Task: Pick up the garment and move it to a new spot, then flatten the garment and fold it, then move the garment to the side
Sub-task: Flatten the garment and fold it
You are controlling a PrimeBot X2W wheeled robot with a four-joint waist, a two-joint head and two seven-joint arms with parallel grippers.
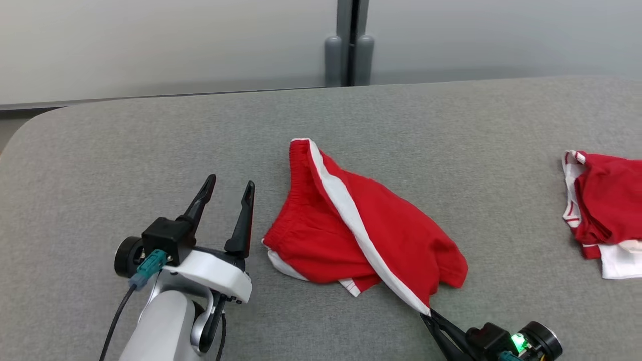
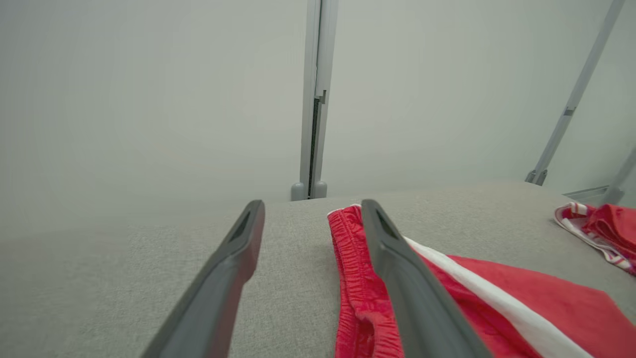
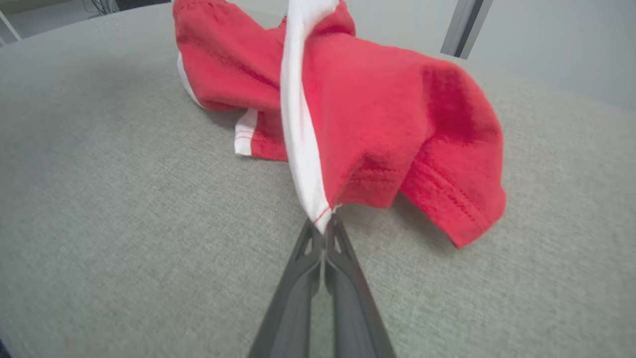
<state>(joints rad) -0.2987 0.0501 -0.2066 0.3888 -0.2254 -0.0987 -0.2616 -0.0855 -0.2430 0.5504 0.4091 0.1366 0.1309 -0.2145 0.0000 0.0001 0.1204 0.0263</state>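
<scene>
The right pincer (image 3: 324, 228) is shut tight. Its two long dark fingers pinch one bottom corner of the red cloth shorts (image 1: 386, 240), right where the white stripe (image 1: 346, 205) down the side ends at the hem. That corner is pulled out into a point toward the pincer, and there is a dark shadow under the cloth beside it. The rest of the shorts lies crumpled on the grey fabric table top (image 1: 125, 150). The stretchy waistband (image 1: 296, 190) is at the end far from the pinched corner, and a bit of white-edged hem pokes out from under the shorts. The left pincer (image 1: 229, 183) is on the other side of the shorts, just beside the waistband and not touching it. Its fingers are spread wide apart with nothing between them. Seen from that arm's own camera, one finger crosses in front of the waistband. Well apart from the shorts, on the right pincer's side, lies some folded red and white clothing (image 1: 607, 210). Behind the shorts, past the far edge of the table, a pale grey wall stands with a dark upright post (image 1: 351, 50) in it.
</scene>
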